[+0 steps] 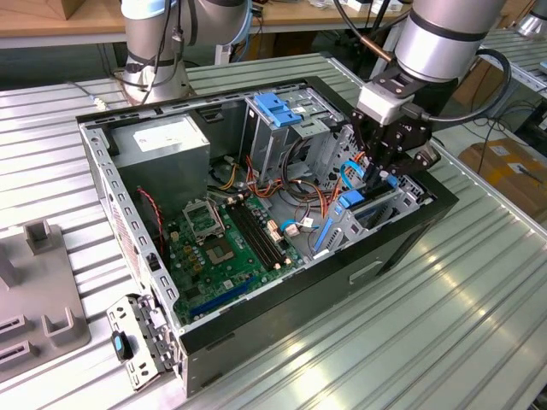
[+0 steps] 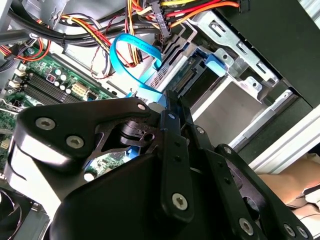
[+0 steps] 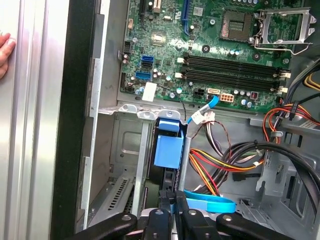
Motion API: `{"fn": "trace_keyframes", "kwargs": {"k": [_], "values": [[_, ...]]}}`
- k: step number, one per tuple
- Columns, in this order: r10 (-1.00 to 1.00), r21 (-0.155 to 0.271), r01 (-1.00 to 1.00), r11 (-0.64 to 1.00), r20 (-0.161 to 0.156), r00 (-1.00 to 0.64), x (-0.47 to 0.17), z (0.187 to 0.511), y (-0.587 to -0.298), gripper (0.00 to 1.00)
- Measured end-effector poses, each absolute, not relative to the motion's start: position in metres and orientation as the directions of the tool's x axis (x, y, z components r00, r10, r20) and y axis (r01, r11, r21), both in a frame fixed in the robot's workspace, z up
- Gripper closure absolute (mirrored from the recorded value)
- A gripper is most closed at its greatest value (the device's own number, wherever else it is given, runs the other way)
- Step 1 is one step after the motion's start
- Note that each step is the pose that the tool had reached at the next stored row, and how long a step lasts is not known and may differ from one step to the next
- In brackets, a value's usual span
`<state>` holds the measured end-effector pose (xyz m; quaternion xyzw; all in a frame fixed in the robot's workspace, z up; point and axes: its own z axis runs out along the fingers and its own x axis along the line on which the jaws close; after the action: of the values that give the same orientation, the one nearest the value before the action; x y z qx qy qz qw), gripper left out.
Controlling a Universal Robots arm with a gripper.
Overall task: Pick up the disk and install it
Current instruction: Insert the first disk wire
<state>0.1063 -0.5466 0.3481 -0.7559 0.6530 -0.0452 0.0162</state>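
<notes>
My hand [image 1: 386, 171] [image 2: 172, 102] [image 3: 173, 200] is down inside the open computer case [image 1: 402, 248], at the drive bay [image 3: 127, 145] along the case wall nearest me. My fingers [image 3: 164, 212] are drawn narrow, almost together, in both wrist views.

The disk [image 1: 349, 205] [image 2: 192, 75] [image 3: 167, 150] stands on edge in that bay, straight ahead of my fingertips. Its blue side rail is turned toward my first wrist camera. My fingertips sit right at the disk's near end, but I cannot tell whether they touch it.

A flat blue data cable [image 2: 131, 50] [image 3: 210, 204] loops just beside my fingers. Past it, away from the case wall, runs a bundle of red, yellow and orange wires [image 3: 220, 167].

Beyond the disk from my hand, the green motherboard [image 1: 222, 243] [image 3: 225, 55] lies on the case floor, with its black memory slots [image 3: 235, 65] and the metal processor socket [image 3: 280, 25] farther on.

The upper drive cage, with its light-blue latch [image 1: 278, 107], stands near my hand. The grey power-supply box [image 1: 162, 145] is well apart from me, beyond that cage.

The case rests on a ribbed metal desk [image 1: 461, 325]. A person's fingertips [image 3: 4, 50] show over the desk, outside the wall closest to my hand.
</notes>
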Motion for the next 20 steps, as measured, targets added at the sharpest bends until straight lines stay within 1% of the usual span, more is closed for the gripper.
{"fn": "trace_keyframes", "kwargs": {"k": [20], "values": [[-0.989, -0.083, -0.986, -0.145, 0.048, 0.142, 0.1068, 0.3422, -0.5467, 0.84]]}}
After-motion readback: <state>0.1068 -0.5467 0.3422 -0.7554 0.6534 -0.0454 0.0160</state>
